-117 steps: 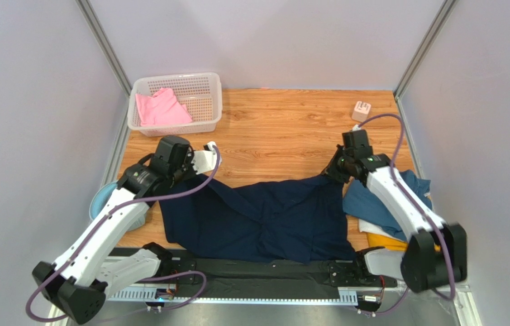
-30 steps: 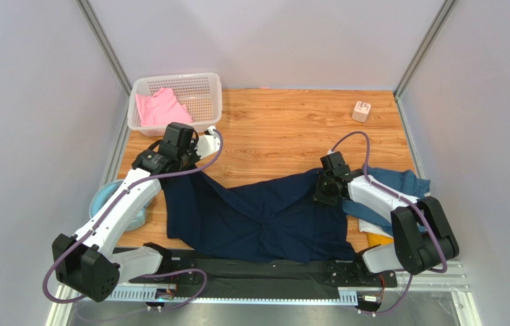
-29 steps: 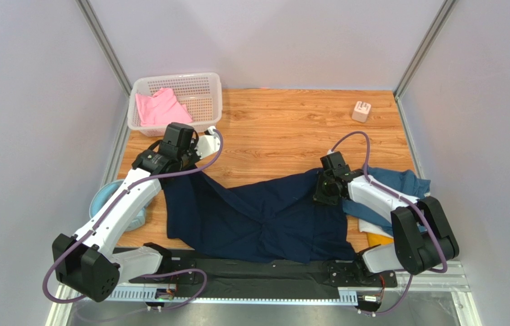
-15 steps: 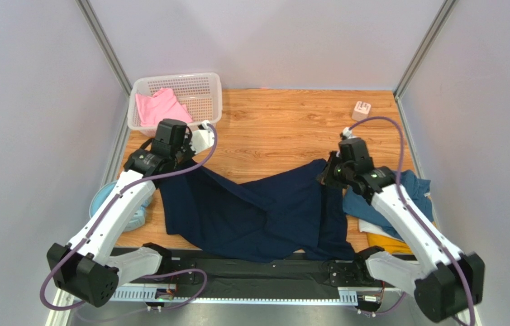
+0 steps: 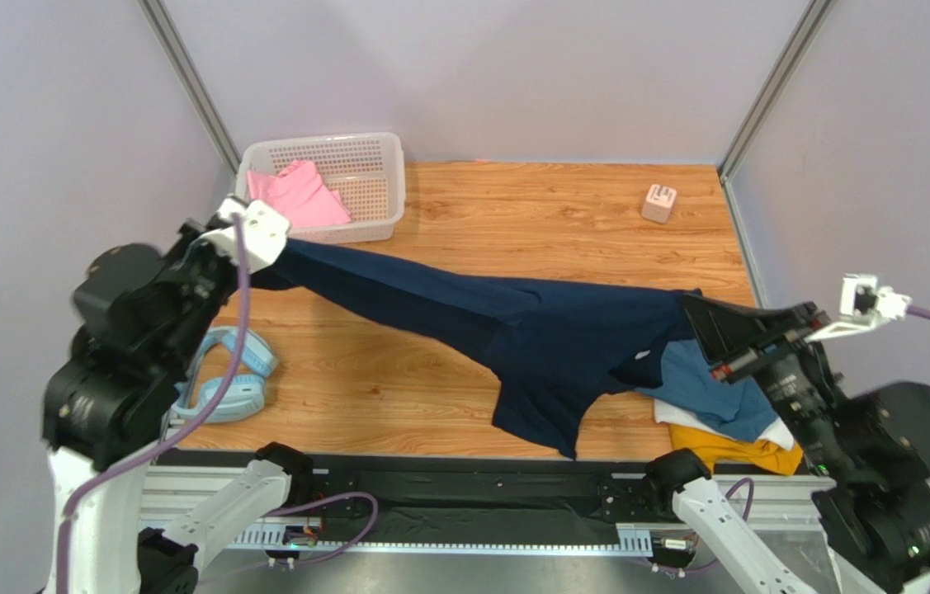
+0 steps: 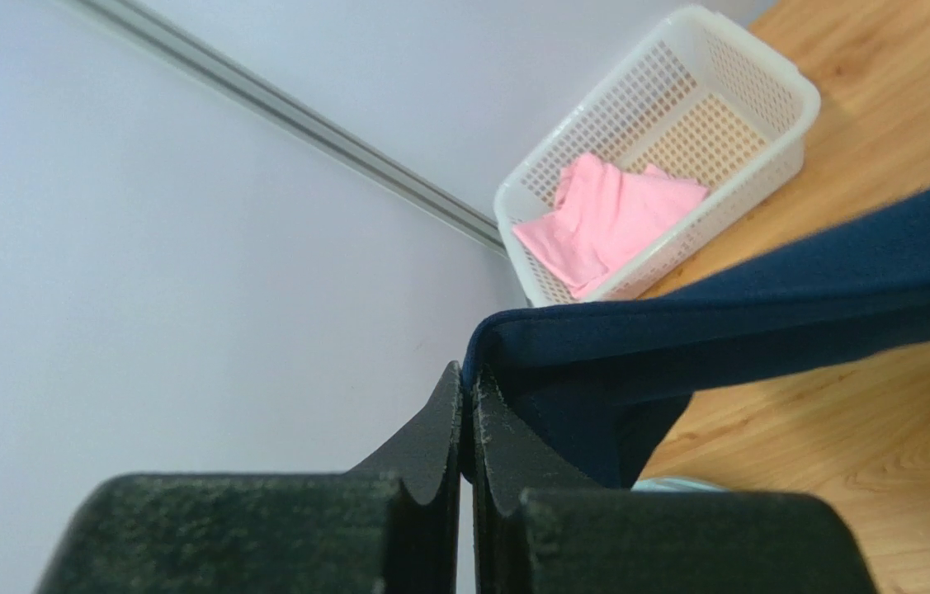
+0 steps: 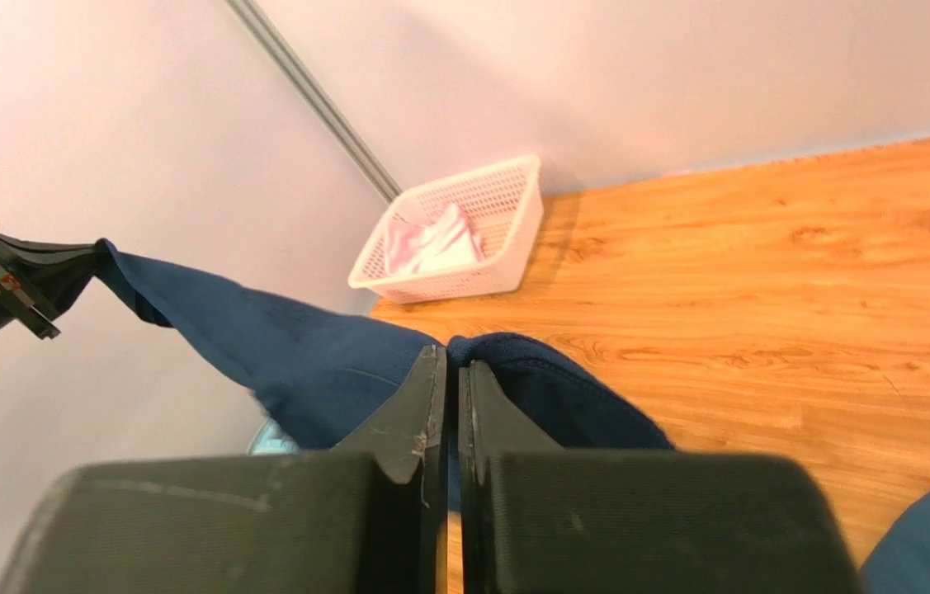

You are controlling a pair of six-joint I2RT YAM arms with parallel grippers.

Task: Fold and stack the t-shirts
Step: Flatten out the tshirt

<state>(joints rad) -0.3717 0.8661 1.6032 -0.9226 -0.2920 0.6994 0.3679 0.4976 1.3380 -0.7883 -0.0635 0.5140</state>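
Navy t-shirt (image 5: pixel 532 328) stretched aloft, left claw (image 6: pixel 467 386) clenched on one end, right claw (image 7: pixel 450 359) clenched on other

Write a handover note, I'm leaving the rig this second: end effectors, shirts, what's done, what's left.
Both shut: left end effector and right end effector, on the navy t-shirt, stretched between them above the table.
In the basket: pink t-shirt. Stacked near right: teal t-shirt, white t-shirt, mustard t-shirt.
Done: teal, white and mustard stacked.
Left: fold navy, then pink, stack.
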